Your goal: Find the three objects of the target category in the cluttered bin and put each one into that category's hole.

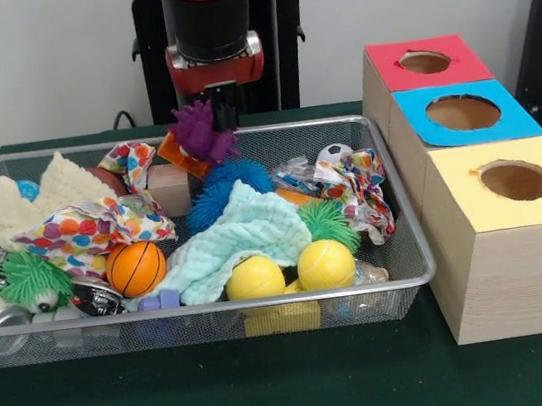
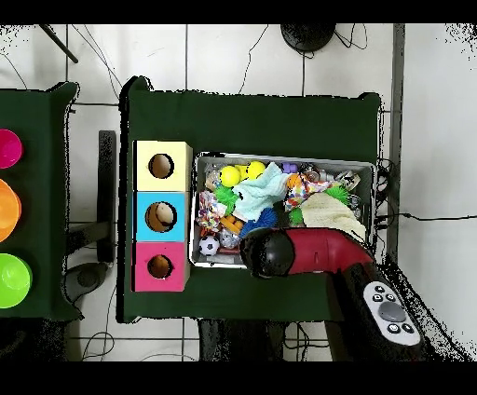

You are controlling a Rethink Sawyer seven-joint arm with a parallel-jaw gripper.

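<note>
One purple spiky toy (image 1: 198, 130) beside end effector (image 1: 224, 108).

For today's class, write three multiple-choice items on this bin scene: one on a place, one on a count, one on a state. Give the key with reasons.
1. Where does the orange basketball lie?
A. in the wire bin
B. on the yellow box
C. on the green cloth outside the bin

2. How many boxes with holes stand beside the bin?
A. two
B. three
C. four

3. What is the gripper doing?
A. hanging empty
B. holding a yellow ball
C. holding the purple spiky toy

Key: 1 A, it sits among the bin's clutter. 2 B, red box, blue box and yellow box stand in a row. 3 C, the toy hangs at the gripper, above the bin.
</note>
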